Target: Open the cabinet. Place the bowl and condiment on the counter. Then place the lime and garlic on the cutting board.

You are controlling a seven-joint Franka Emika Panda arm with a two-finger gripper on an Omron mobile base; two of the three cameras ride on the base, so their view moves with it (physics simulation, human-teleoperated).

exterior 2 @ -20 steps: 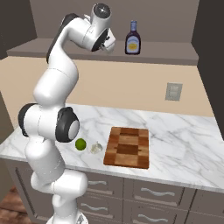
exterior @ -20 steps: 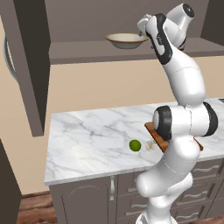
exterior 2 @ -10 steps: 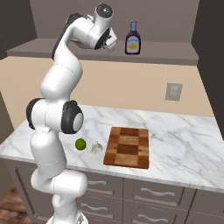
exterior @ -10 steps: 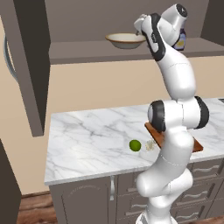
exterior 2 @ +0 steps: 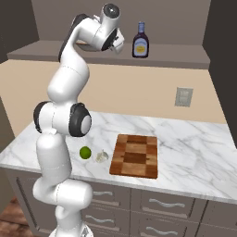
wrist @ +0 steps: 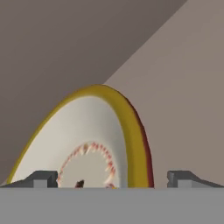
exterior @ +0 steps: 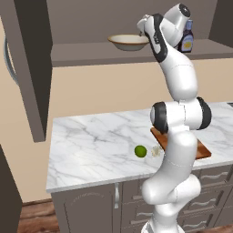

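showing bowl (wrist: pixel 92 135) | yellow-tan rim | cream inside, seemingly reddish ring

Cabinet shelf (exterior: pixel 91 50) held bowl (exterior: pixel 129 42) and condiment (exterior 2: pixel 140 40); bench (exterior 2: pixel 185 143) carried cutting board (exterior 2: pixel 135 155), lime (exterior 2: pixel 85 152), garlic (exterior 2: pixel 101 156).

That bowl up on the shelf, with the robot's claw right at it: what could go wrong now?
The open gripper straddles the bowl's rim; a shallow bite might let it slip and fall onto the counter. The condiment stands close beside the hand on the same shelf, so a swing could topple it.
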